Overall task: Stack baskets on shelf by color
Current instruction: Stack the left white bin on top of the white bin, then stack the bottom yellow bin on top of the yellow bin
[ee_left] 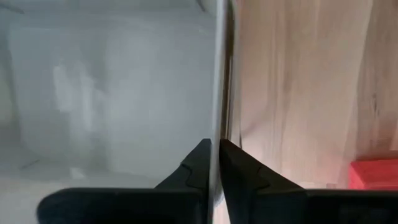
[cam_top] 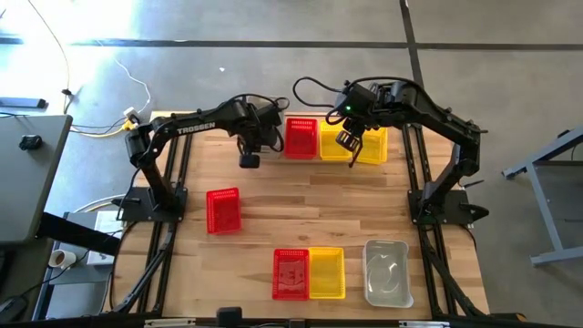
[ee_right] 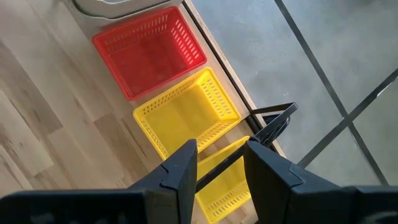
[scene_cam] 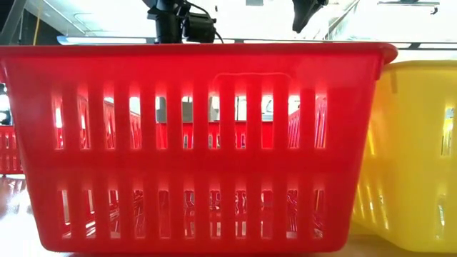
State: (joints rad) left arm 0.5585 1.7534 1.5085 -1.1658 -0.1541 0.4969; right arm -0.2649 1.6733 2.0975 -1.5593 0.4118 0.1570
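Blocking low view, red basket (scene_cam: 193,143) (near), clear basket (ee_left: 112,93) blurred

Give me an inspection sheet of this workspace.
Surface: wooden table.
Job's things: shelf holds shelf red basket and shelf yellow basket; loose are lone red basket, front red basket, front yellow basket, front clear basket.
Clutter: nothing seen.
Grippers: left gripper shut on held clear basket; right gripper part open high above end yellow basket.
Cables: white cable on floor.
Surroundings: concrete floor.
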